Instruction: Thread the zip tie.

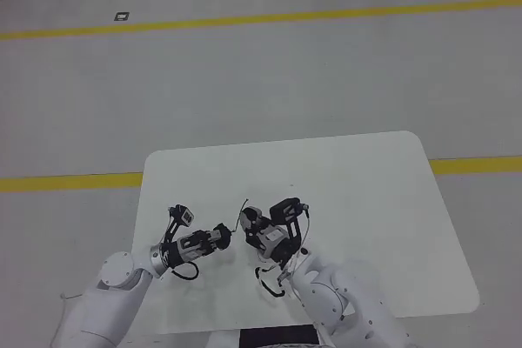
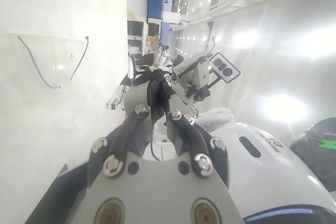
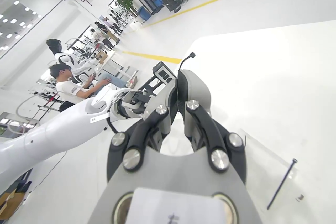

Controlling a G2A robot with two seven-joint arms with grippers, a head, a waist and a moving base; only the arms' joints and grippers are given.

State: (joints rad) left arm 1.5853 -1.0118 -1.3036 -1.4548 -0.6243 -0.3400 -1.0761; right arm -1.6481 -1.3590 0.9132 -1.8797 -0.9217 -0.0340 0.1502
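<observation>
Pinching the zip tie (image 3: 192, 54) between closed fingers, the right gripper (image 3: 178, 83) holds it above the table (image 1: 374, 191), head poking free. Left gripper (image 2: 157, 83) also closed, just beside it; contents unclear. Risk: strap twists in the pinch and the tail misses the head slot

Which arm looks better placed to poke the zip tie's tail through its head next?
Probably the left. The right tool is shut on the zip tie, its head poking out past the tip, so it steadies. The left tool sits close beside that head, tip toward it.
</observation>
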